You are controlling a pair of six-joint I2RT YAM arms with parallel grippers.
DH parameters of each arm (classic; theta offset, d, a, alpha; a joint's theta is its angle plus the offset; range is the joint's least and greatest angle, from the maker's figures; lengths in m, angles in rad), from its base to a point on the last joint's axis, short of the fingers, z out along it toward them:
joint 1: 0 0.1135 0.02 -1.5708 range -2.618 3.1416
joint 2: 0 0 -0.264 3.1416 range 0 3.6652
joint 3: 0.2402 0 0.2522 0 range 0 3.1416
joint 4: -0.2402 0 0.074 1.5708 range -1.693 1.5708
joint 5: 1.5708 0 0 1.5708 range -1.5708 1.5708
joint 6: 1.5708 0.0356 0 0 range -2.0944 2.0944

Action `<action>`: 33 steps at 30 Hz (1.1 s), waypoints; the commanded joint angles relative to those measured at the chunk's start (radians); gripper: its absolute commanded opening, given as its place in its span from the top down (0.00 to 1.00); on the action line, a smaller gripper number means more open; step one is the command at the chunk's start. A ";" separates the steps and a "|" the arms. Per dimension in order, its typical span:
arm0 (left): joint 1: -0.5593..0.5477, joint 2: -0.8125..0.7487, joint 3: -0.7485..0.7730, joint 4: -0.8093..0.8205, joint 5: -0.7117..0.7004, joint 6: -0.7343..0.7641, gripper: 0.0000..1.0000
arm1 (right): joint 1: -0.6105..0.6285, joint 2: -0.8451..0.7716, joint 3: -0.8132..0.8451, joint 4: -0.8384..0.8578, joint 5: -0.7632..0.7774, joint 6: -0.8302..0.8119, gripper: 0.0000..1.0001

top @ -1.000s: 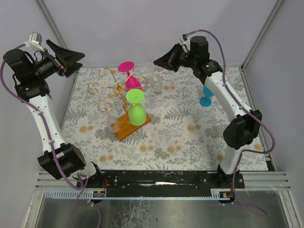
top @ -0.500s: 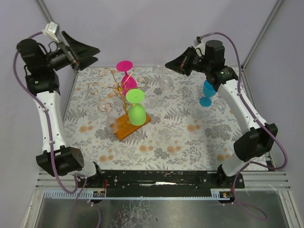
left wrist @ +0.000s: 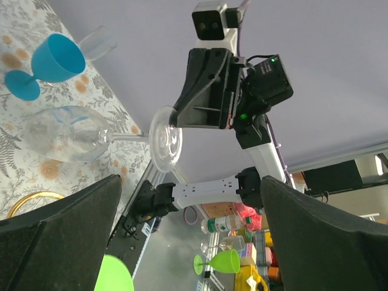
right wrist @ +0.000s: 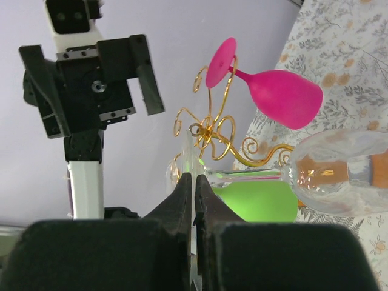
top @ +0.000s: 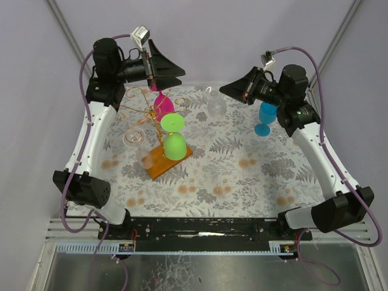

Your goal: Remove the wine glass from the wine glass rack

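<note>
place: robot lab | signs: grey-walled booth [top: 242, 30], aluminium rail [top: 348, 229], cluttered storage shelf [left wrist: 254, 273]

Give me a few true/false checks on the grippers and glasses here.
1. The right gripper pinches a clear glass by its foot. True.
2. The left gripper is shut. False: its jaws are wide open and hold nothing.
3. The blue glass hangs on the rack. False: it stands upright on the table.
4. The pink glass hangs on the rack. True.
</note>
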 commanded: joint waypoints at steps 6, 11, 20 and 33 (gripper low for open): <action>-0.141 0.046 0.070 -0.041 -0.047 0.069 0.05 | -0.005 -0.113 -0.039 0.227 -0.048 0.011 1.00; -0.183 0.048 0.064 -0.060 -0.050 0.087 0.06 | -0.005 -0.130 -0.060 0.270 -0.049 0.030 1.00; -0.235 0.054 0.070 -0.065 -0.047 0.093 0.20 | -0.005 -0.147 -0.090 0.320 -0.052 0.044 1.00; -0.269 0.067 0.077 -0.050 -0.051 0.093 0.53 | -0.004 -0.146 -0.134 0.500 -0.111 0.140 1.00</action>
